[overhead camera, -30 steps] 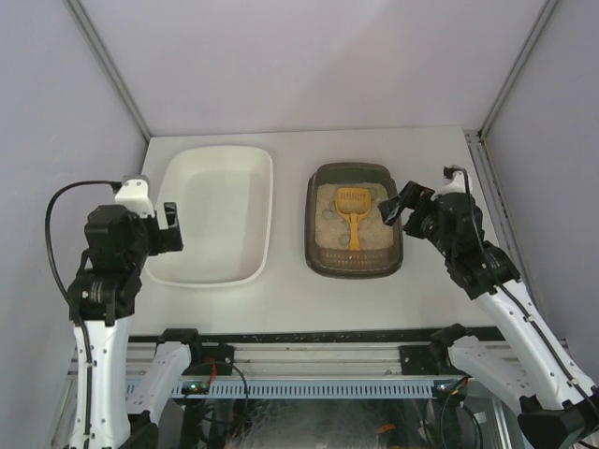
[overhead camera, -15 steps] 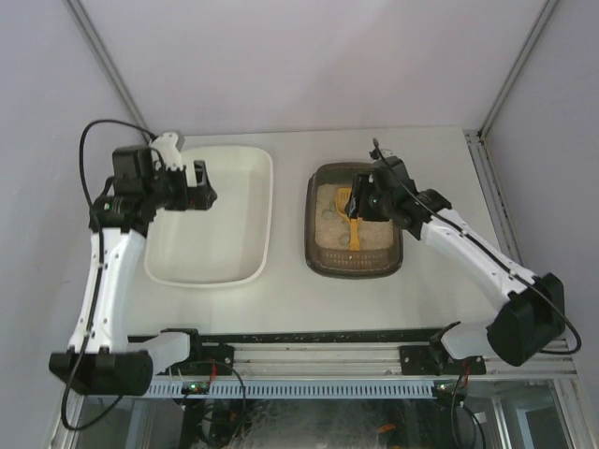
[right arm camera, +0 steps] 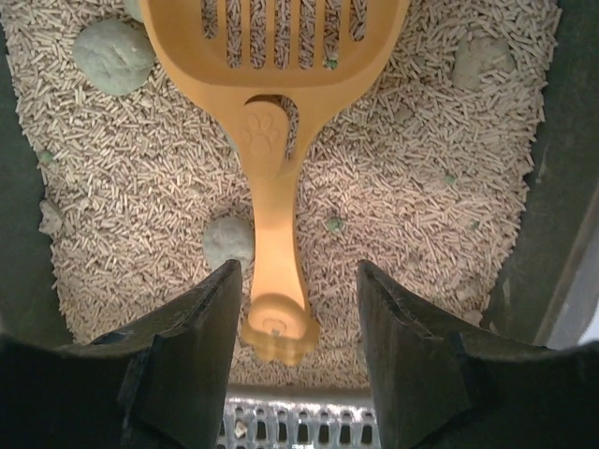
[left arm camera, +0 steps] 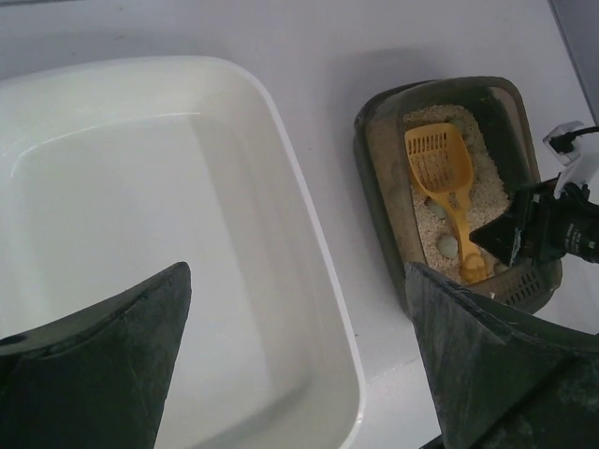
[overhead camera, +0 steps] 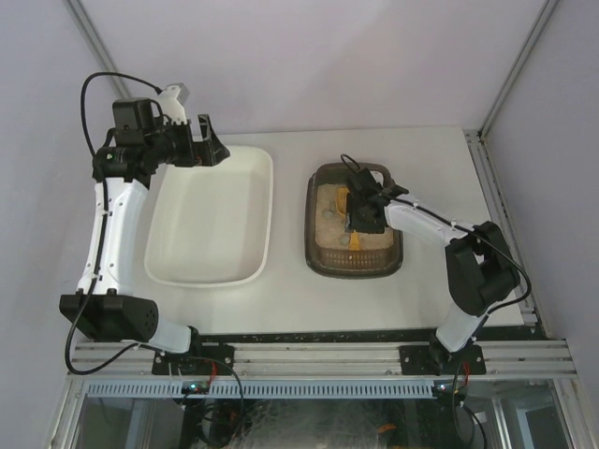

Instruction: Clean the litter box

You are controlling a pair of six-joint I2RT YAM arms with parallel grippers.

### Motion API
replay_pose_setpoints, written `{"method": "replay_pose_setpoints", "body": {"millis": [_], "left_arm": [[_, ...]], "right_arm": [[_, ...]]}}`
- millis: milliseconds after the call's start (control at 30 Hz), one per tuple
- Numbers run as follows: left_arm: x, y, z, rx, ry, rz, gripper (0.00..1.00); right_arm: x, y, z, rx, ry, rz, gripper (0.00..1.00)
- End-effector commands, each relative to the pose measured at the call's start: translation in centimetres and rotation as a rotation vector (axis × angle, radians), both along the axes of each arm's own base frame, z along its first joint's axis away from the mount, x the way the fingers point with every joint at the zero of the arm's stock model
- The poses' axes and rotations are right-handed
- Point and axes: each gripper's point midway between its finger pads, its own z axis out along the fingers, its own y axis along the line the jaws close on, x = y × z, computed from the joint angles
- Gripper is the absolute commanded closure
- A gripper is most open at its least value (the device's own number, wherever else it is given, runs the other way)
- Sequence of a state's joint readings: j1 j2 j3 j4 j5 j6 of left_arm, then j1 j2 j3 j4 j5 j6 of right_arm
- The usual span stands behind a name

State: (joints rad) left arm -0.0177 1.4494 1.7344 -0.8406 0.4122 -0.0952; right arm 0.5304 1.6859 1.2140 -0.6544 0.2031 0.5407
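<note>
The dark grey-brown litter box [overhead camera: 310, 224] holds pale pellet litter and a yellow slotted scoop [overhead camera: 343, 198] lying flat, handle toward the near end. My right gripper [overhead camera: 361, 221] is low inside the box. In the right wrist view it [right arm camera: 299, 281] is open, with its fingers on either side of the scoop's [right arm camera: 276, 187] handle end, not touching it. Grey-green clumps [right arm camera: 114, 56] [right arm camera: 227, 240] lie on the litter. My left gripper [overhead camera: 213, 150] is open and empty above the far left of the white tub. The left wrist view looks across the tub's right part.
The larger white tub [overhead camera: 268, 206] stands left of the litter box, a strip of table between them; it also shows in the left wrist view [left arm camera: 309, 234]. A slotted grille [right arm camera: 309, 426] runs along the box's near end. Grey walls enclose the table.
My right arm has reached left and down into the litter box, over the scoop handle. My left arm has risen and swung to the tub's far left corner.
</note>
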Motion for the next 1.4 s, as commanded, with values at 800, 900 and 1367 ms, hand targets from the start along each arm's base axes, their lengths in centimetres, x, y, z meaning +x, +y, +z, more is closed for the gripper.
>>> {"method": "replay_pose_setpoints", "body": {"millis": [800, 900, 1367], "left_arm": [[0.0, -5.6, -2.8, -0.115, 0.138, -0.264, 0.0], [0.2, -9.0, -2.6, -0.138, 0.19, -0.358, 0.0], [2.7, -19.0, -9.7, -0.074, 0.333, -0.426, 0.0]], "right_arm": [[5.4, 1.1, -0.2, 0.084, -0.032, -0.028, 1.0], [5.1, 0.9, 0.4, 0.058, -0.009, -0.001, 1.0], [2.1, 0.9, 4.7, 0.051, 0.017, 0.096, 1.0]]}}
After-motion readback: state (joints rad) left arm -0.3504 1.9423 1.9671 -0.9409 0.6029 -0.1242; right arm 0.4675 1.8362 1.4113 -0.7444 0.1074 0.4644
